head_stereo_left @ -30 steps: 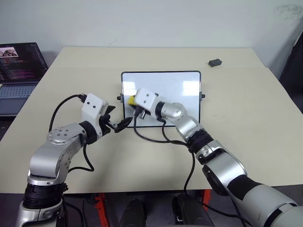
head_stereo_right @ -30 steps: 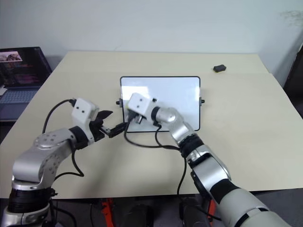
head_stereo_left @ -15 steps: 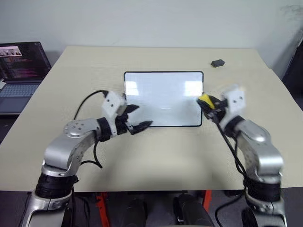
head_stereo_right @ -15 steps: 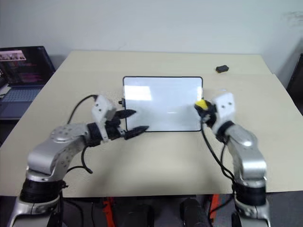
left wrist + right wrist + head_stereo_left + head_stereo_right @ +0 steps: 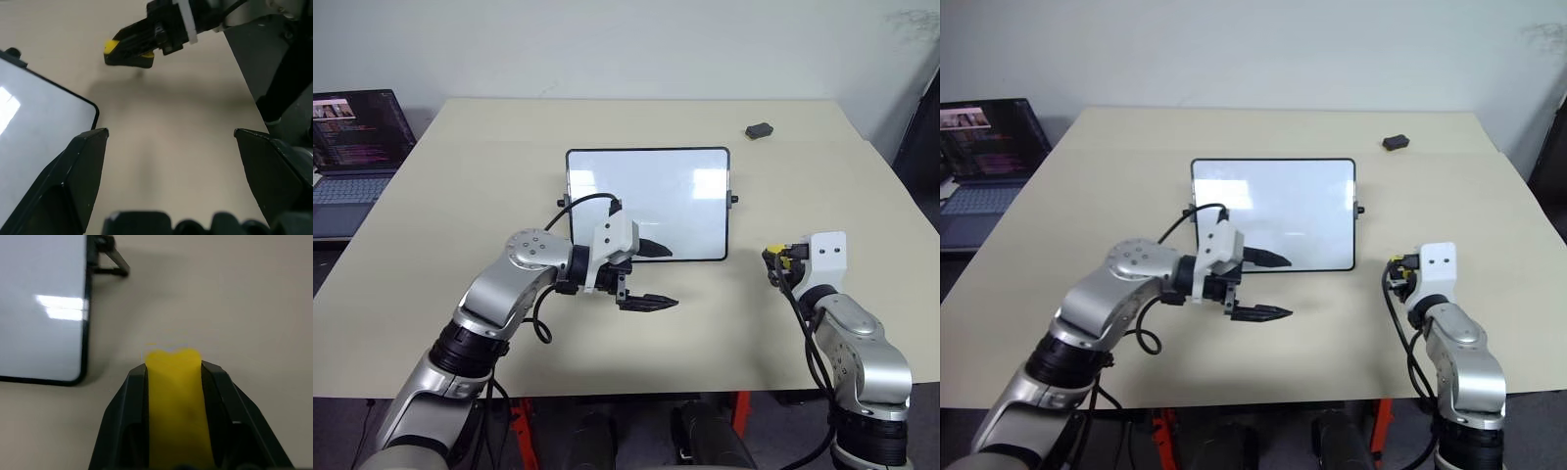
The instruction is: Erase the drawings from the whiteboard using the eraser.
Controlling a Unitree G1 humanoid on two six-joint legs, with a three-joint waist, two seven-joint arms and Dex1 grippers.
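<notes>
The whiteboard (image 5: 646,196) stands at the table's middle, its glossy white face blank; no drawings are in view on it. My right gripper (image 5: 773,259) hovers low over the table to the right of the board, shut on the yellow eraser (image 5: 174,396), whose tip sticks out past the black fingers. The same eraser (image 5: 111,47) shows in the left wrist view. My left gripper (image 5: 658,275) is open at the board's near edge and points right: one finger lies over the board's front strip, the other over the table in front of it.
A small dark grey object (image 5: 759,129) lies at the table's far right. An open laptop (image 5: 352,147) stands on a separate surface off the table's left edge. Bare tabletop (image 5: 636,343) surrounds the board.
My right gripper swung the eraser from the board's left part off to the right and down beside the board. My left gripper moved right along the board's near edge and turned rightward.
</notes>
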